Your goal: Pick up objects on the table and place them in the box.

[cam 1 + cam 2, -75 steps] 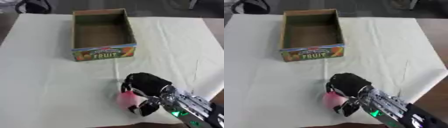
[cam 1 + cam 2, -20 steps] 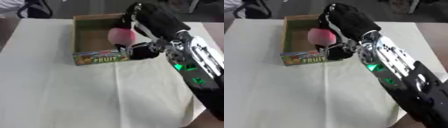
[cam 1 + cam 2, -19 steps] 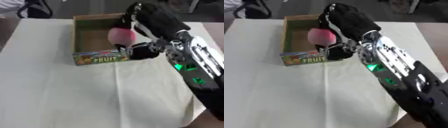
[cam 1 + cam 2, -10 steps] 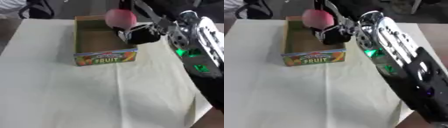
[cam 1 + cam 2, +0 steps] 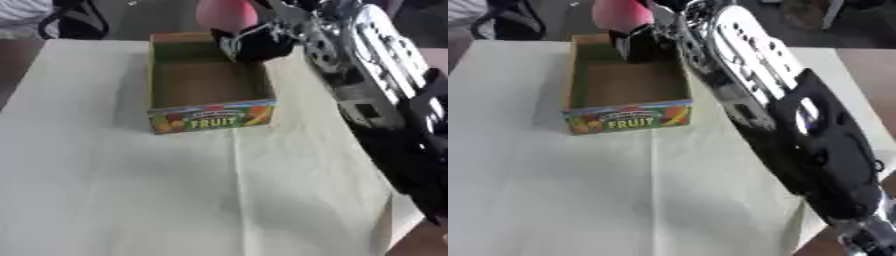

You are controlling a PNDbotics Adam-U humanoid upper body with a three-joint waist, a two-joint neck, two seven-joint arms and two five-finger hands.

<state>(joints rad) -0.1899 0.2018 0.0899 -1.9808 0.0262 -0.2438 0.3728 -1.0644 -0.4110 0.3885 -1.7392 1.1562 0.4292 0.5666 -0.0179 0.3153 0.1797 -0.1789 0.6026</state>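
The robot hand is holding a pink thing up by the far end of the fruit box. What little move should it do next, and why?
Probably lower it a little into the box before letting go. The right robot hand holds the pink thing above the box's far end, and the box looks empty, so there is room.

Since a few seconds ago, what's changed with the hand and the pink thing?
The right hand took the pink object up off the cloth near the table's front edge and carried it away from the robot; it now holds it above the far end of the box, not yet released. The box stays where it was, nothing visible inside it. The left hand is out of view.
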